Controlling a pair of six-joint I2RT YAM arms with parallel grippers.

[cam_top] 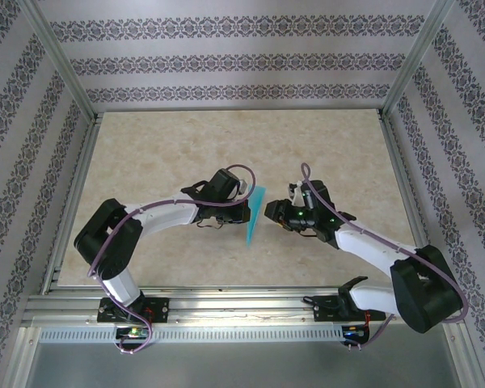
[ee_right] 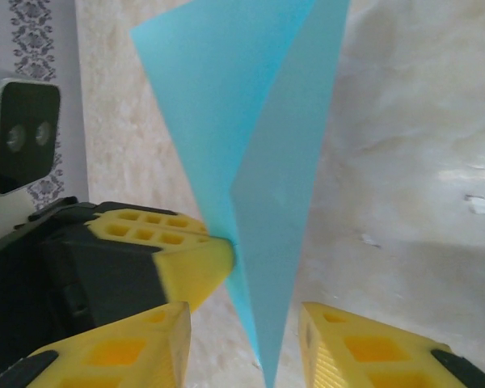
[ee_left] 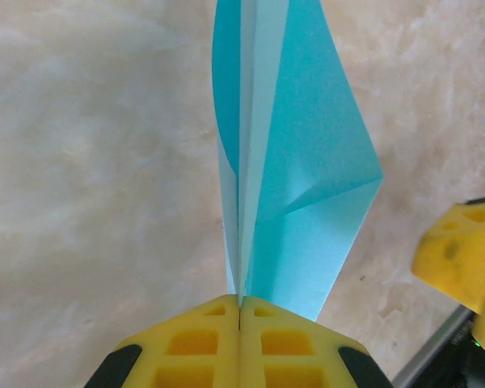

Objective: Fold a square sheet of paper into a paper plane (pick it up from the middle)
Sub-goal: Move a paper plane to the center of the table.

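Paper plane [cam_top: 255, 214] is held edge-up over mid-table, narrow end toward 6 o'clock. Left gripper [ee_left: 240, 303], at its 9 o'clock, is pinched fully shut on the centre crease. Right gripper [ee_right: 246, 323], at 3 o'clock, has its jaws partly apart, just short of the paper and gripping nothing. The paper looks feather-light, floppy and crease-prone. Best pinched at the layered spine, not the loose wings.
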